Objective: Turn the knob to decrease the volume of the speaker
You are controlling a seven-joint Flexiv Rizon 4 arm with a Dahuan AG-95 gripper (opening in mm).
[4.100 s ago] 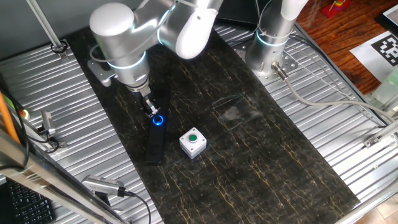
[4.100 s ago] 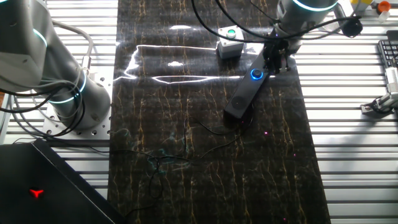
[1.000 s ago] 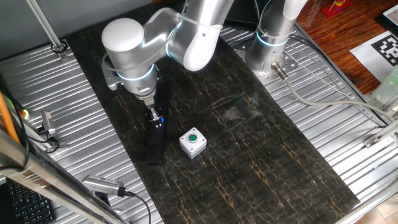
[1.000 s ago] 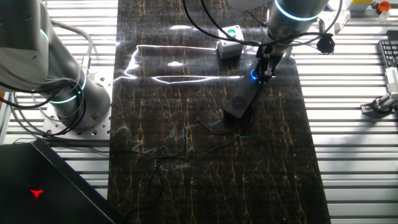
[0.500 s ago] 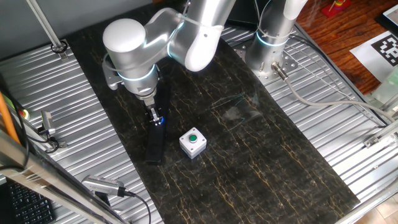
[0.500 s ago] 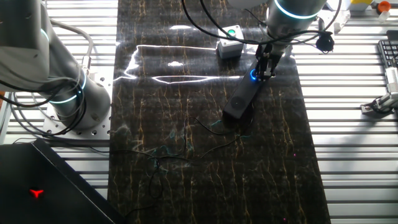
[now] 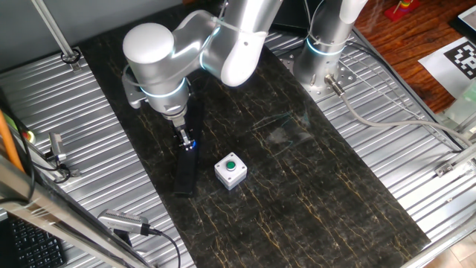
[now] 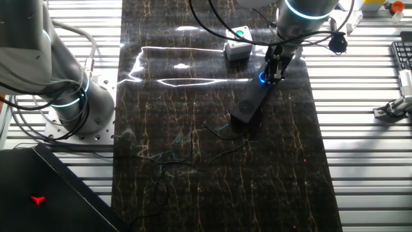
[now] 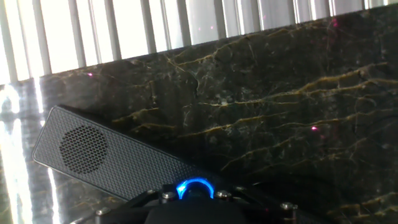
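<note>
The speaker (image 7: 184,173) is a slim black bar lying on the dark marble mat; it also shows in the other fixed view (image 8: 250,103) and, with its mesh grille, in the hand view (image 9: 106,155). The knob (image 8: 262,78) sits at the bar's middle, ringed in blue light, and glows at the bottom of the hand view (image 9: 194,185). My gripper (image 7: 186,140) points straight down onto the middle, also seen in the other fixed view (image 8: 274,69). Its fingers stand on either side of the knob and look closed on it; they hide most of the dial.
A small white box with a green button (image 7: 231,170) stands just right of the speaker, also visible in the other fixed view (image 8: 237,48). A second arm's base (image 7: 325,52) stands at the back. Ribbed metal table (image 7: 74,126) flanks the mat. Thin cables (image 8: 219,132) lie near the speaker's free end.
In the oldest frames my gripper stood beside the lit knob; it has since come down over it. In the last second the wrist has hardly shifted, and the speaker stays put.
</note>
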